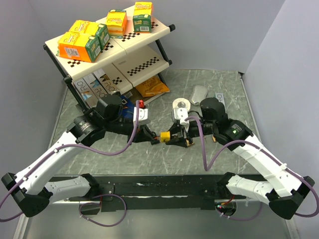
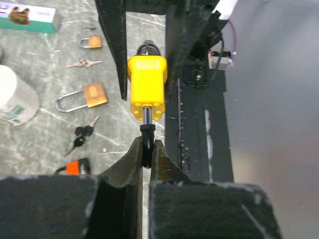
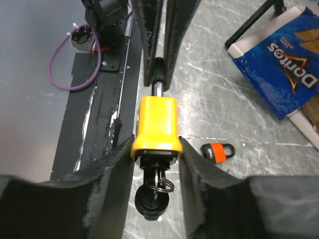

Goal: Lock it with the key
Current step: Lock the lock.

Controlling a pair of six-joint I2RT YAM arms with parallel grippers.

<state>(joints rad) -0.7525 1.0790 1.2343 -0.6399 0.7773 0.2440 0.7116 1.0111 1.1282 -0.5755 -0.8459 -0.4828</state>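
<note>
Over table (image 1: 224, 84), yellow padlock (image 1: 163, 138) horizontal, shackle (image 2: 145, 130) leftward

The near strip of table (image 1: 149, 162) lies open. Mid-table, the left pincer (image 2: 147, 147) and right pincer (image 3: 155, 144) meet on the yellow padlock (image 2: 146, 84), barring passage. A brass padlock (image 2: 82, 97) (loose keys (image 2: 82, 63) too) clutters nearby, and the shelf rack (image 1: 144, 64) stands behind.

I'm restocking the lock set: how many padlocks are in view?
4: yellow padlock in the left gripper; small brass padlock, long-shackle brass padlock and orange padlock on the table. More may be hidden.
</note>
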